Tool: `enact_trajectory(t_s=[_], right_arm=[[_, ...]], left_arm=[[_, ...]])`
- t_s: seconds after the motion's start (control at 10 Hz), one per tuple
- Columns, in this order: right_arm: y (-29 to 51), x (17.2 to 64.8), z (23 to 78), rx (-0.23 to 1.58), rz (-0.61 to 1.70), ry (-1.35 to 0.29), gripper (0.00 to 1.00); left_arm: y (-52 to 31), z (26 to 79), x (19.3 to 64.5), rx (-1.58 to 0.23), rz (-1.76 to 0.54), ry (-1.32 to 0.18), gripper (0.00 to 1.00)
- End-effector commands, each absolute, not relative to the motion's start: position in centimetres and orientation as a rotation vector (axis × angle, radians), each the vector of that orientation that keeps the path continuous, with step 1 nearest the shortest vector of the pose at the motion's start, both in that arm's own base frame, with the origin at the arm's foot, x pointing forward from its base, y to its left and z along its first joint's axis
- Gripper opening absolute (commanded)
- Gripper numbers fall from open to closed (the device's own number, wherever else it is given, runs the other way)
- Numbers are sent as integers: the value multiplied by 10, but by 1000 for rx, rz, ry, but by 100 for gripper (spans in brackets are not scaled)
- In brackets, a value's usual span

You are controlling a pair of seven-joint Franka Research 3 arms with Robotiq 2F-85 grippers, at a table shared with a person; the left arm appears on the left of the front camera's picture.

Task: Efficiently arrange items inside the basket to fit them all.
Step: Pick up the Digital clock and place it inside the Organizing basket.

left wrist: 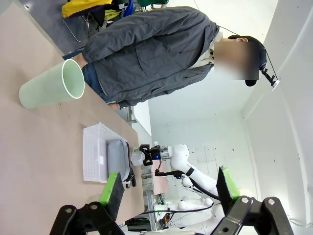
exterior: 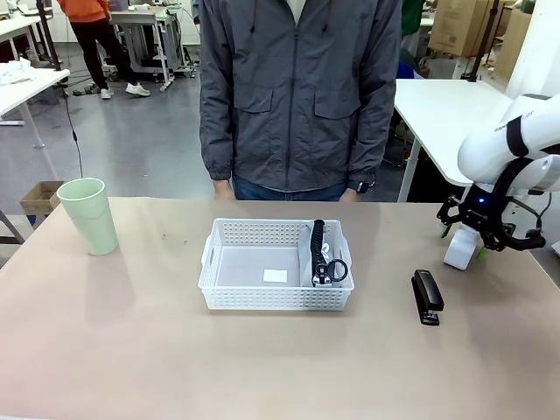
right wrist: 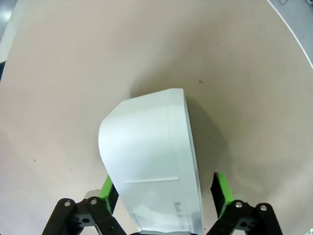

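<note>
The white basket (exterior: 276, 299) sits mid-table with the grey pouch (exterior: 308, 262) standing on edge along its right side, black strap on top. A pale green cup (exterior: 88, 215) stands upright at the far left. The black stapler (exterior: 427, 296) lies on the table right of the basket. Farther right, my right gripper (exterior: 464, 241) straddles the small white box (exterior: 458, 255). In the right wrist view the box (right wrist: 151, 161) sits between the green pads (right wrist: 221, 188), with a small gap on one side. My left gripper (left wrist: 169, 176) hangs open and empty, with the cup (left wrist: 49, 90) and basket (left wrist: 93, 154) beyond it.
A person in a grey jacket (exterior: 297, 96) stands at the far edge behind the basket, hands near the table edge. Bare tabletop (exterior: 131, 350) stretches in front of the basket and between cup and basket. Another white table (exterior: 446, 109) stands behind at right.
</note>
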State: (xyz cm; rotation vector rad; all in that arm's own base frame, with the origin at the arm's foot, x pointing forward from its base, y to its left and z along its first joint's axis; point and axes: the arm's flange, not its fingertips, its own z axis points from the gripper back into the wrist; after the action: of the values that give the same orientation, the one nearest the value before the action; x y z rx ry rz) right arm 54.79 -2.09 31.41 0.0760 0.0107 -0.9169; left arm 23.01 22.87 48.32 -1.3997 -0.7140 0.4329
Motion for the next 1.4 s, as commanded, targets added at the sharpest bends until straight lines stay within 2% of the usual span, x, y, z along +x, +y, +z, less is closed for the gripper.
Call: enact_trajectory(t_s=[0.0,0.1,0.2,0.3,0.8,1.0,1.3], right_arm=[[-20,552,313,41,-914,-15,43],[-20,552,313,40,-912,-11,0],[-21,551,313,42,-912,-1,38],[-22,550,314,38,-913,0,0],[-32,549,315,64,-902,84,0],[-51,538,338,180,-850,138,0],[-62,476,396,346,-460,256,0]], left_arm=[[229,486,230,-1411,417,-734,100],[229,486,230,-1411,417,-734,100],[229,486,230,-1411,417,-734,100],[229,486,230,-1411,417,-734,100],[229,486,230,-1411,417,-734,100],[229,486,230,-1411,417,-734,100],[229,486,230,-1411,417,-734,100]])
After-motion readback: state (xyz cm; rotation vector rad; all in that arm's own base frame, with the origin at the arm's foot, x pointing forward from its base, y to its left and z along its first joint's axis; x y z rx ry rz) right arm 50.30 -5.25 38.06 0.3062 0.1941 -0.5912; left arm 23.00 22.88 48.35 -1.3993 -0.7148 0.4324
